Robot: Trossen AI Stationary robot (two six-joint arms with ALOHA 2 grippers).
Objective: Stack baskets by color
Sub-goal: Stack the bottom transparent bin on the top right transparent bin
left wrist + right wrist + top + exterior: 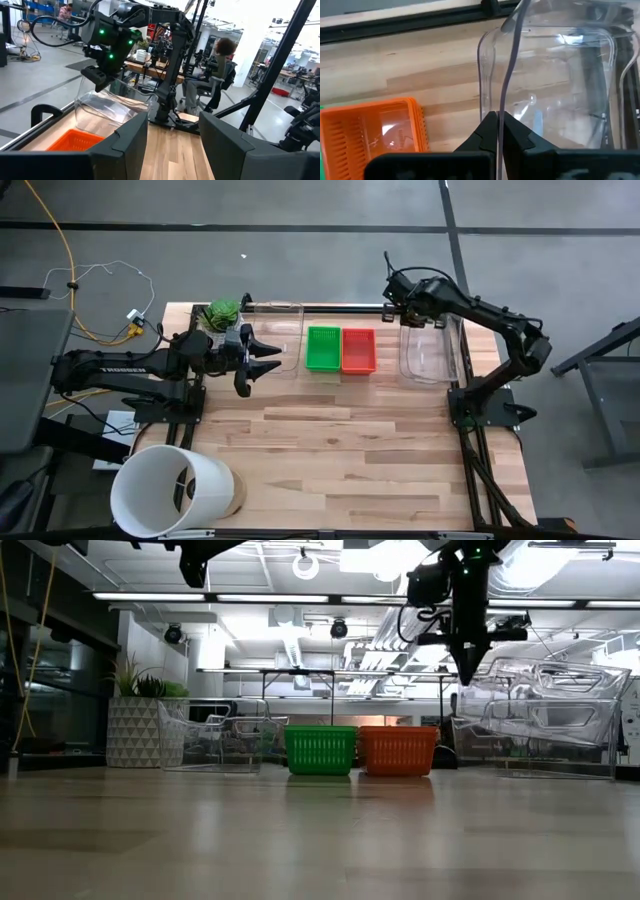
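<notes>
Oddly, the right gripper (498, 131) pinches the thin rim of the clear bin (432, 352), with the red basket (358, 349) and green basket (323, 348) just beside it; lifting may tip that bin onto them. The left gripper (262, 358) hovers wide, empty.

Green basket (322, 347) touching red basket (358, 349); left gripper (262, 358) high over the table's left end, jaws apart.
</notes>
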